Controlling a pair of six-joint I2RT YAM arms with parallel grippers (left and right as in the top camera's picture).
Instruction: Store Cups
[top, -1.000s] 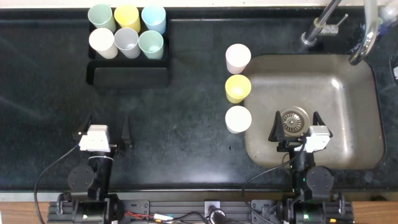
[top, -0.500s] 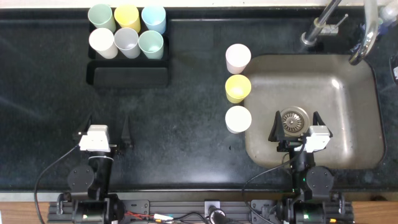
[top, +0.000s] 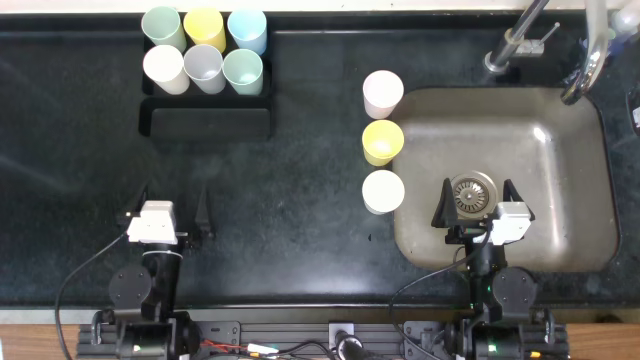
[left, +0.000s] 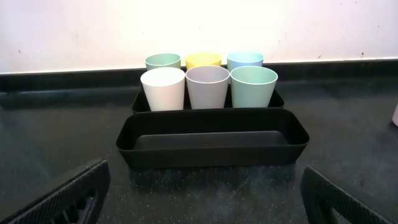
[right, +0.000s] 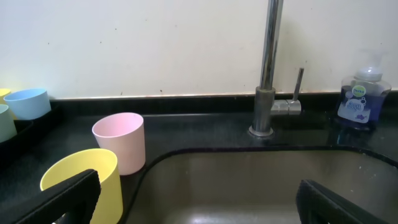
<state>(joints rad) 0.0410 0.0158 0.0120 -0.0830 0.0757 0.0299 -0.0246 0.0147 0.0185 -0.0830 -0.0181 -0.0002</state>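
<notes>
1. Top view: a pink cup (top: 383, 93), a yellow cup (top: 382, 141) and a white cup (top: 382, 191) stand in a line on the table (top: 300, 220) along the sink's (top: 560, 170) left rim. A black tray (top: 207, 123) sits well left of the sink.
2. Left wrist view: the left jaws are spread wide and hold nothing. Six cups (left: 208, 86) fill the tray's far compartment.
3. Right wrist view: the right jaws gape wide over the sink, holding nothing.
</notes>
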